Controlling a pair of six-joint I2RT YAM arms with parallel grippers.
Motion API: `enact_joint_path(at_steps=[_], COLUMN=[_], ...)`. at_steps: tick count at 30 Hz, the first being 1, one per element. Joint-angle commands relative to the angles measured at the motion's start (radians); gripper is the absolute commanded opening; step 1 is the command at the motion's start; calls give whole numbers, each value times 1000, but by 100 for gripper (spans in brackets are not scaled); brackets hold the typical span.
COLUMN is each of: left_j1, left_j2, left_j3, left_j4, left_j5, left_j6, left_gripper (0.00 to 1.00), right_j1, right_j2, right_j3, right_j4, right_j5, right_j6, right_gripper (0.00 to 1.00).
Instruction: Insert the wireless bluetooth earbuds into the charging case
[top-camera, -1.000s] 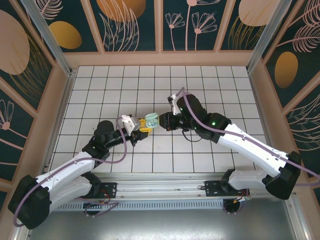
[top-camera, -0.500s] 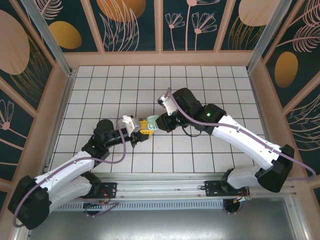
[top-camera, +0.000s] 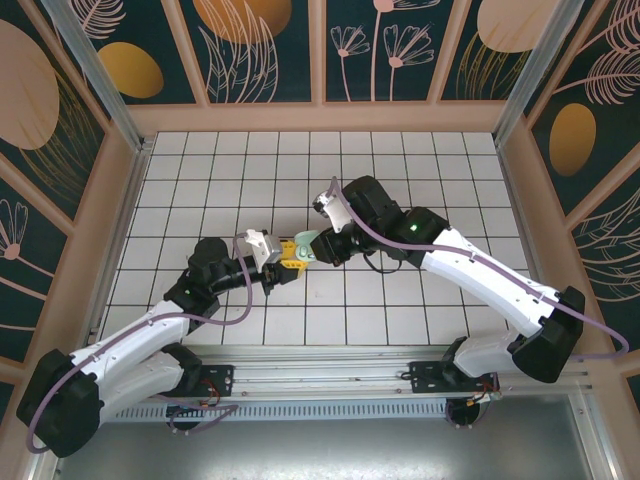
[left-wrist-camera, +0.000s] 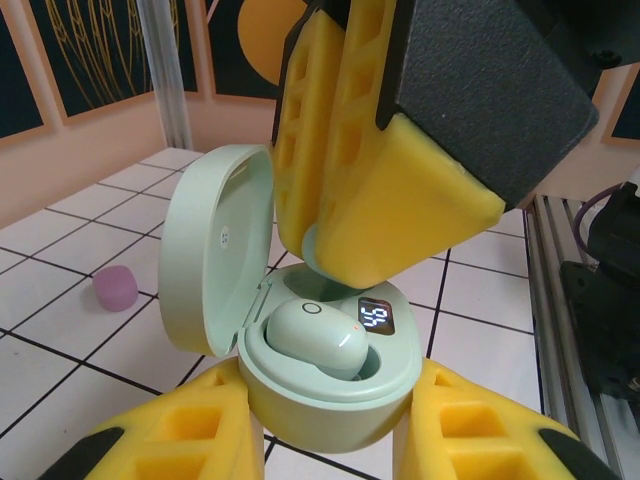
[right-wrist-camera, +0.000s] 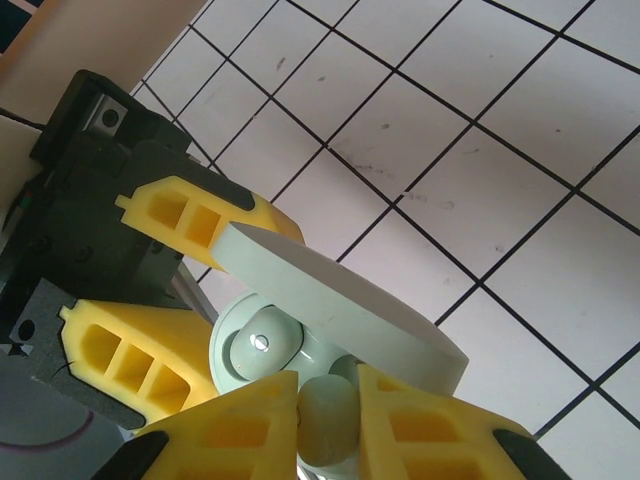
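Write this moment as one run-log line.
left gripper: jaws shut on charging case, lid open | right gripper: jaws shut on held earbud over case | in case: seated earbud | on table: purple object

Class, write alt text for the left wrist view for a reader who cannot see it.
An open mint charging case, clamped by the left gripper, holds one mint earbud. The right gripper holds a second mint earbud above it; a purple object lies on the tiles.
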Motion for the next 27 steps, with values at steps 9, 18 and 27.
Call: enact_joint_path(at_steps=[9, 18, 27], left_j1=[-7, -8, -7], left_j2=[23, 31, 35], left_j3=[42, 45, 47], left_j4=[87, 101, 116], left_j5=[71, 71, 76], left_j6=[-27, -33, -43], left_gripper=[2, 1, 2], right_j1=[-2, -2, -2], right_j2=[15, 5, -11], right_j3=[-37, -81, -84], right_j4=[100, 116, 114], right_j5=[-21, 13, 57], right_j6=[27, 33, 27], right_gripper=[18, 20, 32])
